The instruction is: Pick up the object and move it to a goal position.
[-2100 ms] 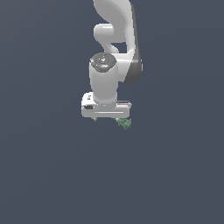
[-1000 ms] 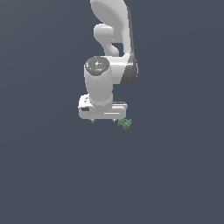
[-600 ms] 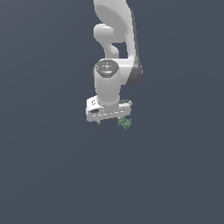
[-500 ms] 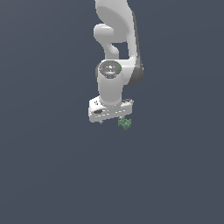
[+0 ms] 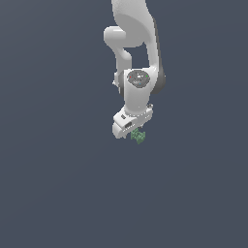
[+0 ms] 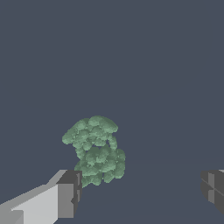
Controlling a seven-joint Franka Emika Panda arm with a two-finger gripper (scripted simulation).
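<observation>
**Green lump sat between spread fingers, not gripped**

Green and mottled, the object appeared in the wrist view as a lumpy, leafy-looking cluster lying on a plain dark grey surface. It lay just beside one dark-tipped finger of the gripper, its lower edge close to that fingertip; whether the two touched could not be made out. The opposite finger stood well apart from the lump and was cut off by the frame edge, so only its dark pad showed. The jaws were spread wide, with nothing clamped between them.

In the exterior view the white arm hung down from the top of the frame, its upper part cut off. The gripper pointed downward, and its fingers were too small and shadowed to tell apart there. The object showed only as a tiny green speck just under the hand, toward the exterior view's right of it. Whether it rested on the surface or not could not be judged from that view, since the background was uniformly dark.
</observation>
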